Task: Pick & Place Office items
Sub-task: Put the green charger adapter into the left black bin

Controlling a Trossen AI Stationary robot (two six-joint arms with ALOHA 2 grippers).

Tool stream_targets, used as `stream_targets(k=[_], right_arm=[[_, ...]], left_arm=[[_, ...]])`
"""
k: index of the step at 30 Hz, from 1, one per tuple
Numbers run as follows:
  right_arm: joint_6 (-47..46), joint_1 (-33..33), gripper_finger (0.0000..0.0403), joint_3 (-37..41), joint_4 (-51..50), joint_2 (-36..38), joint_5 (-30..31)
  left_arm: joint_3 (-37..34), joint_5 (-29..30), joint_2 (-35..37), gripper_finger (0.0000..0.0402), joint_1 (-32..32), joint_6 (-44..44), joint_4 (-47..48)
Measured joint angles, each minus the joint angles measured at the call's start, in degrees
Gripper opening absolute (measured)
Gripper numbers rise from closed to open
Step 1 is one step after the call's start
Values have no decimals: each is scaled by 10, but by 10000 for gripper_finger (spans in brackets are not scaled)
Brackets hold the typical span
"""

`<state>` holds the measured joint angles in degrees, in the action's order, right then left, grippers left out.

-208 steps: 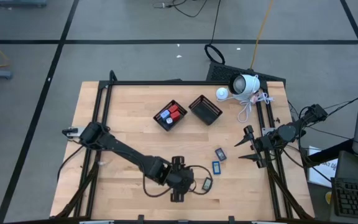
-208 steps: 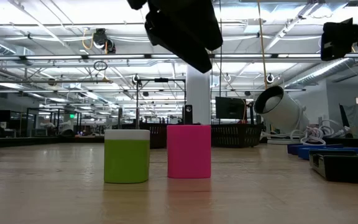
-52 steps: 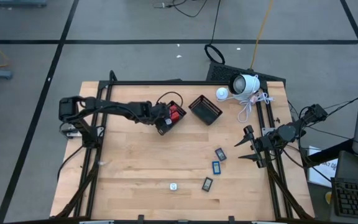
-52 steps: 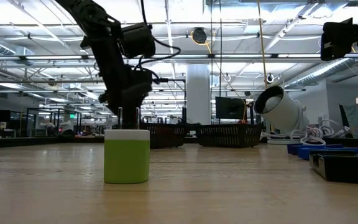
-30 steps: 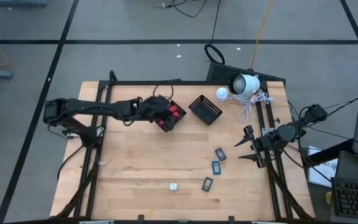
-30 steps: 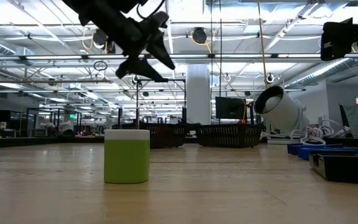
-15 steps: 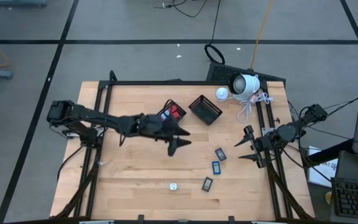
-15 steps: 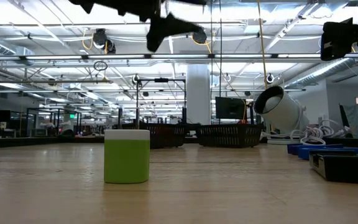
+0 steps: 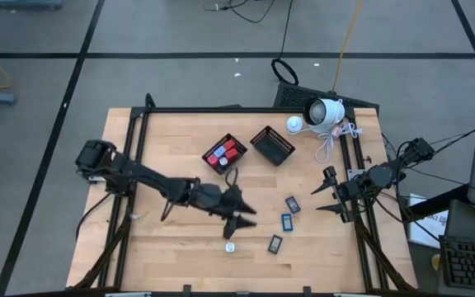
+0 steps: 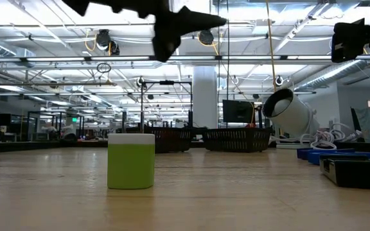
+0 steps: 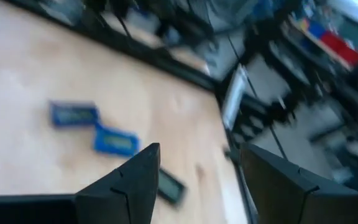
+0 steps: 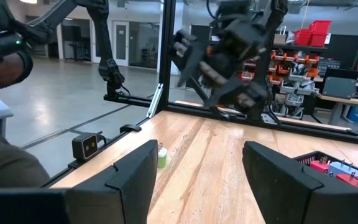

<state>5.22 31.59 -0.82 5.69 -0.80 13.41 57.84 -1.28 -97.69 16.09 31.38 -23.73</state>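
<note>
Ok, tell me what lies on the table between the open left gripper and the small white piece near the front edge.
Nothing: in the high view, only bare wooden table separates the open left gripper from the small white piece.

Bright overhead lights, left wrist view blurred

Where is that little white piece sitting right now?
In the high view the white piece lies alone near the table's front edge, just below the left gripper and left of a dark blue-faced rectangle.
</note>
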Motion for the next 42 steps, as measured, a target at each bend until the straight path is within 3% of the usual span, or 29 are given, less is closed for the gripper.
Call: stream_targets(k=[4, 8, 11, 18, 26, 31, 42], right_arm=[[0, 0, 224, 0, 0, 0, 0], [0, 0, 224, 0, 0, 0, 0], [0, 0, 224, 0, 0, 0, 0], [0, 0, 224, 0, 0, 0, 0], [0, 0, 224, 0, 0, 0, 0], [0, 0, 224, 0, 0, 0, 0], [0, 0, 224, 0, 0, 0, 0]], left_arm=[[21, -5, -1, 223, 42, 4, 105], [109, 76, -12, 223, 84, -46, 319], [157, 112, -38, 223, 109, -85, 429], [187, 111, -98, 223, 144, -95, 439], [186, 164, -147, 223, 159, -70, 434], [186, 145, -164, 223, 161, -65, 435], [186, 169, -172, 223, 156, -66, 457]])
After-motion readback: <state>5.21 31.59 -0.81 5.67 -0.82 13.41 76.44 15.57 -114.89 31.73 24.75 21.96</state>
